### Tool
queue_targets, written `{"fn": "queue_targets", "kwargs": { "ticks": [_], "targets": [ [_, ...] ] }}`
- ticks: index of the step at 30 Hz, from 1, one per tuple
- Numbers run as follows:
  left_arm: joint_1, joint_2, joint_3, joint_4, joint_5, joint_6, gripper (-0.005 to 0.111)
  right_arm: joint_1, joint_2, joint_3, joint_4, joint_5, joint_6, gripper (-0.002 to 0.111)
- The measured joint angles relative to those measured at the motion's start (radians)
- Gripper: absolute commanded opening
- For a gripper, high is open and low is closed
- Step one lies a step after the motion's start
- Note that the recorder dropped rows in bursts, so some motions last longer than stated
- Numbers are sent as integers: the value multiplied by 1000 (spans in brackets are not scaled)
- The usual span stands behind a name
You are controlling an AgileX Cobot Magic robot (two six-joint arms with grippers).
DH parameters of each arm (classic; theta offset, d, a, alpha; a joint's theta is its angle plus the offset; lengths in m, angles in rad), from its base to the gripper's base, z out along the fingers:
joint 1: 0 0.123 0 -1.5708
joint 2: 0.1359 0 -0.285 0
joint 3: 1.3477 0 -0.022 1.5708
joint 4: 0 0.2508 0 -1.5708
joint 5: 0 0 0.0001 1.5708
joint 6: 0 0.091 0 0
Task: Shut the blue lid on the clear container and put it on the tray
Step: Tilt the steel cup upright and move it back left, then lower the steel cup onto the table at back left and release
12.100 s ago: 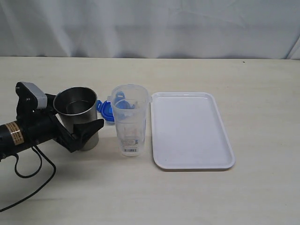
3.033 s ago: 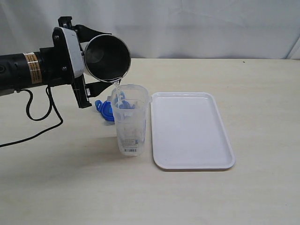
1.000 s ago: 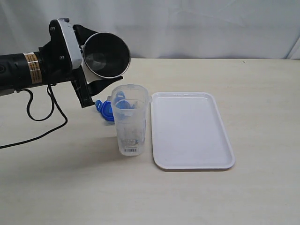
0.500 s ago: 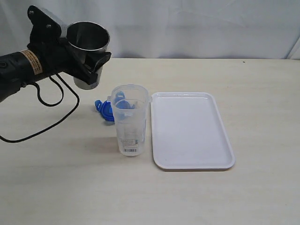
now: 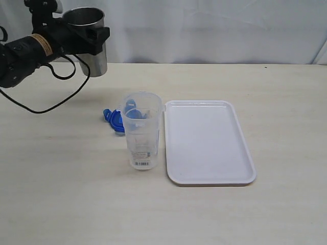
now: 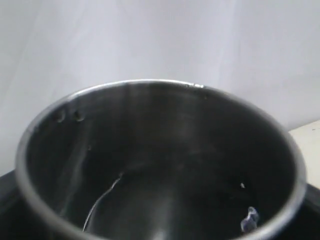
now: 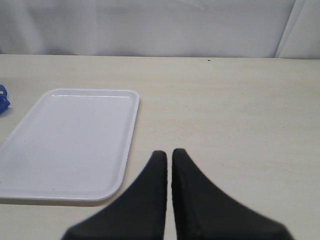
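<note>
The clear container (image 5: 142, 132) stands upright and uncovered just left of the white tray (image 5: 208, 143). The blue lid (image 5: 114, 120) lies on the table behind the container, partly hidden by it; its edge shows in the right wrist view as the blue lid (image 7: 3, 98). My left gripper (image 5: 88, 35) is raised at the far left, shut on the steel cup (image 5: 92, 40), which is upright; the cup's dark inside (image 6: 160, 170) fills the left wrist view. My right gripper (image 7: 169, 154) is shut with nothing in it, well above the table beside the tray (image 7: 65, 145).
A black cable (image 5: 48, 99) hangs from the left arm down to the table at the left. A white curtain (image 5: 204, 30) closes off the far edge of the table.
My left arm has turned the steel cup upright and carried it up and back to the left, away from the container. The container, lid and tray stayed put.
</note>
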Motion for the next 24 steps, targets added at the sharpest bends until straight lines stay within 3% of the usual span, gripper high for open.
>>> {"fn": "queue_targets", "kwargs": {
  "ticks": [9, 16, 18, 24],
  "targets": [
    [11, 175, -208, 2, 82, 25, 0, 0, 0, 0, 0, 0, 0, 4],
    [128, 207, -228, 5, 124, 29, 0, 0, 0, 0, 0, 0, 0, 4],
    [156, 245, -229, -17, 72, 25, 0, 0, 0, 0, 0, 0, 0, 4],
    [157, 329, -245, -42, 24, 36, 0, 0, 0, 0, 0, 0, 0, 4]
  ]
}}
